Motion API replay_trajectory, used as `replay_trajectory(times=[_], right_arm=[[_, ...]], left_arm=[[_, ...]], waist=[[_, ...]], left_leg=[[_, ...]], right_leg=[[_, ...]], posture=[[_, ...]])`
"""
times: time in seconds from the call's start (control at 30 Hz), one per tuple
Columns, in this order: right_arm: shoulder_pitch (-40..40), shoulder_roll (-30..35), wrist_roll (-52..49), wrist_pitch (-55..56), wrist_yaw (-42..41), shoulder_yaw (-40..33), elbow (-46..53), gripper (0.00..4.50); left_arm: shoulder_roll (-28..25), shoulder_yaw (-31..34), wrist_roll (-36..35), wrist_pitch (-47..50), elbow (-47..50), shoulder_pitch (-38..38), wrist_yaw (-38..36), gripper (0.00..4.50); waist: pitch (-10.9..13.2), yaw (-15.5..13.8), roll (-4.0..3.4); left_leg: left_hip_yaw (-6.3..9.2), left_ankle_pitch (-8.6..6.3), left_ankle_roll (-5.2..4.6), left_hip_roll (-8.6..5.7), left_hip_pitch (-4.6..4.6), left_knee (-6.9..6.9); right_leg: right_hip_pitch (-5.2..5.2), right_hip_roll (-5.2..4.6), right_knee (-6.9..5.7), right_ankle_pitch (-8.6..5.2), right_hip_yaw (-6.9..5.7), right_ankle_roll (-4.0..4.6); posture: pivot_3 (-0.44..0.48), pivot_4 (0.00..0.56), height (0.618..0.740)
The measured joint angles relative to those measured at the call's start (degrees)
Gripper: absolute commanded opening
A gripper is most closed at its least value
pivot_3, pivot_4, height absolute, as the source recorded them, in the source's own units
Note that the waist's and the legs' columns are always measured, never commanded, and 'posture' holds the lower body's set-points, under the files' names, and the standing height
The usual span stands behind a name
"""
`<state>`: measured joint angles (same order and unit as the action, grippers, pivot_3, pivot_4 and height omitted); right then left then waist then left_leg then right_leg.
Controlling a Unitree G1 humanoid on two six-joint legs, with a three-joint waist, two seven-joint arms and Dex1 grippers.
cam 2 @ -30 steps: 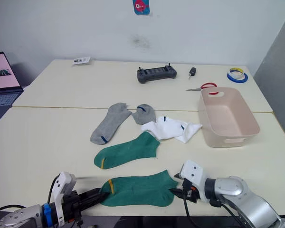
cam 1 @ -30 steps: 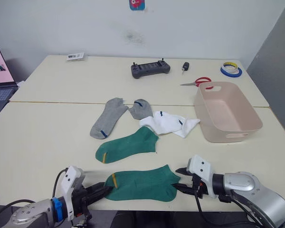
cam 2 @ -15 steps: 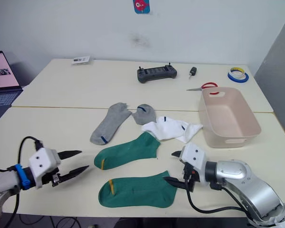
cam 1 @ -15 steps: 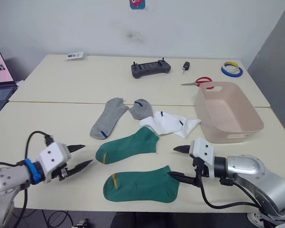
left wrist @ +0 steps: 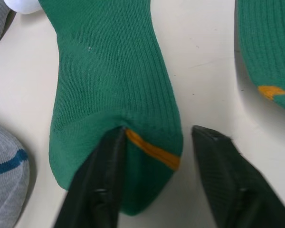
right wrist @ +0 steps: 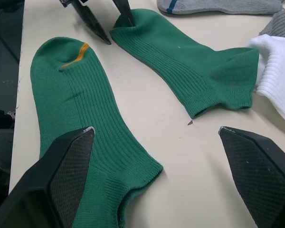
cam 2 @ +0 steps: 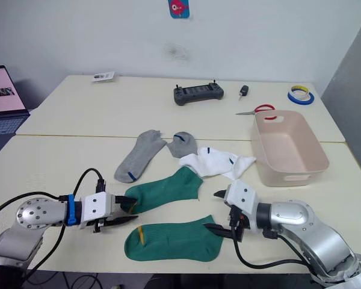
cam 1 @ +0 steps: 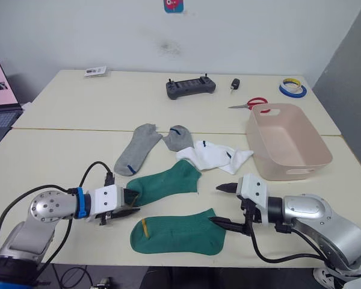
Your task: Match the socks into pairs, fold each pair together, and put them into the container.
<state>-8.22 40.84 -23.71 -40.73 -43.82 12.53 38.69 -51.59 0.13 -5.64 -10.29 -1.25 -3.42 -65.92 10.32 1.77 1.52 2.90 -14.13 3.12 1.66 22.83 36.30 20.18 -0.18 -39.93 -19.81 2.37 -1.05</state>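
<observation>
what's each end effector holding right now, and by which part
Nothing is gripped. The left end effector is open around the far green sock's toe; the right end effector is open, empty.

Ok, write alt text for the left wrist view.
The left hand is open around the yellow-marked toe of a green sock lying on the table, one finger pressing on the toe. A second green sock and a grey sock lie nearby.

Layout as I see it: two socks lie nearest me, one behind the other; four more socks lie behind them; the container stands right of these; the left gripper is at the farther near sock's toe.
</observation>
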Motion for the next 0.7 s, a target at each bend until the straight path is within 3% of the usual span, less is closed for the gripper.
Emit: replay_trajectory(times=[0.13,0.17,0.33,0.5,0.7], right_arm=[[-0.48,0.00,0.00,0.00,0.01,0.01,-0.12,4.50],[-0.67,0.00,0.01,0.00,0.01,0.03,-0.18,4.50],[-3.81,0.51,3.73,4.06,-1.08,2.26,-2.82,4.50],[-10.99,0.26,15.92,18.98,-4.39,10.64,-12.73,4.50],[-20.64,-7.07,22.98,28.20,-7.46,16.04,-26.01,4.50]], left_arm=[[-0.74,-1.47,0.40,0.33,-1.26,-1.74,-0.84,0.11],[-0.87,-1.63,0.39,0.54,-1.36,-1.90,-0.98,0.02],[-0.97,-1.47,-1.26,3.13,-1.14,-1.66,-1.76,0.02],[-2.20,-0.89,-3.41,5.25,-1.38,-1.48,-3.73,0.02],[-2.38,-0.87,-3.50,4.94,-2.56,-2.36,-4.79,0.02]], waist=[[-0.01,0.03,-0.02],[-0.01,0.04,-0.02],[-0.03,0.13,-0.05],[-0.01,0.41,-0.06],[0.00,0.57,-0.08]], left_leg=[[0.00,0.00,0.00,0.01,-0.02,0.01],[0.00,0.00,0.00,0.01,-0.02,0.02],[-0.02,0.00,-0.01,0.02,-0.04,0.02],[-0.03,0.00,-0.01,0.06,-0.03,0.04],[-0.01,0.00,-0.01,0.09,-0.01,0.09]], right_leg=[[0.00,0.00,-0.02,0.00,0.00,0.00],[0.00,0.00,-0.02,0.00,0.00,0.00],[0.00,0.01,-0.03,0.00,-0.01,0.00],[0.06,0.08,-0.04,0.00,-0.03,0.00],[0.06,0.11,-0.09,0.00,-0.06,0.01]], posture=[[0.000,0.150,0.737],[0.000,0.150,0.737],[0.000,0.150,0.737],[0.000,0.150,0.737],[0.000,0.150,0.737]])
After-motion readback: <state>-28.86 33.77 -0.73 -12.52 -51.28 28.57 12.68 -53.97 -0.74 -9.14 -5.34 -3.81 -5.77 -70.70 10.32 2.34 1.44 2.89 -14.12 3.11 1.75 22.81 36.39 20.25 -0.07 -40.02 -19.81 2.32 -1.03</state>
